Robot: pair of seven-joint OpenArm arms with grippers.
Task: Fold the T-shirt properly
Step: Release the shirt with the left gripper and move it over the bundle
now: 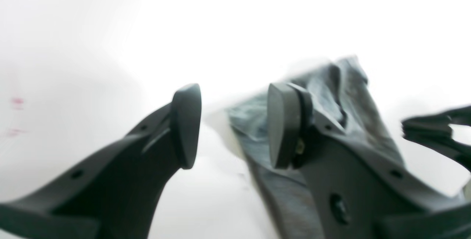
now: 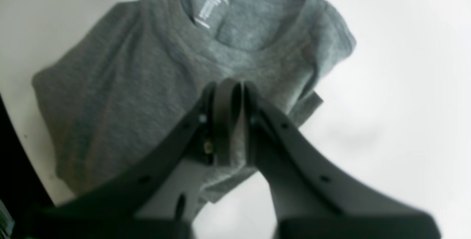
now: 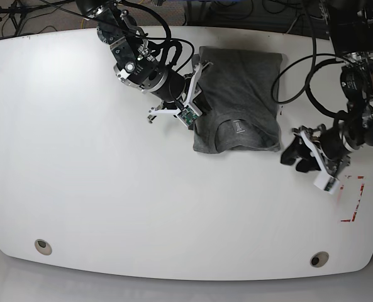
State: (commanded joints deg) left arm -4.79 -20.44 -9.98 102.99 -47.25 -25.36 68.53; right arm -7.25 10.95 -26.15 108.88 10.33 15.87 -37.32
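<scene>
Folded T-shirt (image 3: pixel 239 94) at the counter's (image 3: pixel 79 189) far edge, one tool closed on nothing at its side.
The right tool (image 2: pixel 230 95), pressed together on nothing at the shirt's edge, could drag the neat stack askew if it catches the cloth as it lifts; the left tool (image 1: pixel 233 125), beside the shirt, is spread and holds nothing.

Glare washes out the white worktop (image 1: pixel 92 29) beyond the left pincer (image 1: pixel 232 125), whose fingers are blurred. The right pincer (image 2: pixel 230 121) is soft-focused, casting faint shadow; overhead view stays sharp, evenly lit.
</scene>
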